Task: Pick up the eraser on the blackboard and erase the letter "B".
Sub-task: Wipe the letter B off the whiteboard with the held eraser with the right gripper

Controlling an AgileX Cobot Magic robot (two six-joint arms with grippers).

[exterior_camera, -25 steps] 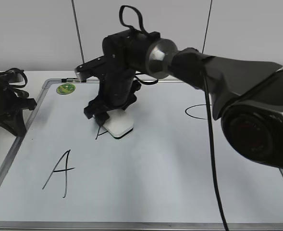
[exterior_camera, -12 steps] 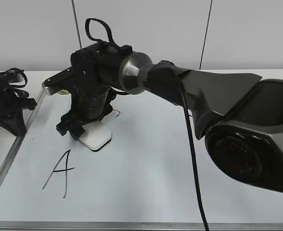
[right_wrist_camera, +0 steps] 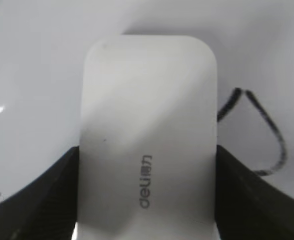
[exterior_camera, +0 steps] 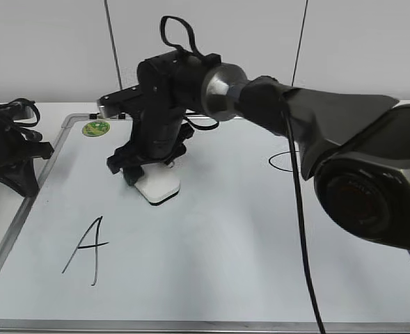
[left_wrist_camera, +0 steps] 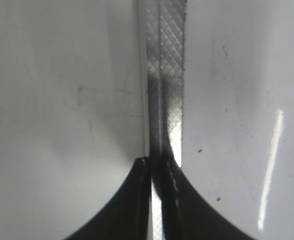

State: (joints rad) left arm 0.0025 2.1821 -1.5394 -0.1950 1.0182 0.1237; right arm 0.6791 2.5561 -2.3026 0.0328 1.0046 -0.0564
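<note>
Your right gripper [right_wrist_camera: 147, 200] has its fingers [right_wrist_camera: 37, 195] clamped on the eraser's [right_wrist_camera: 149, 130] long sides, pad down on the whiteboard [exterior_camera: 211, 257], right of the "A" [exterior_camera: 86, 243]. It looks light, rigid and slick-shelled, so grip mid-sides. A leftover "B" [right_wrist_camera: 259, 135] stroke sits beside the eraser. Left gripper [left_wrist_camera: 156, 200] idles, fingers nearly together, empty.

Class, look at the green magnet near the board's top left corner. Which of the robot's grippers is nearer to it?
The right. The right gripper, clamped on the eraser, sits just right of and below the magnet. The left gripper rests farther away, at the board's left frame.
</note>
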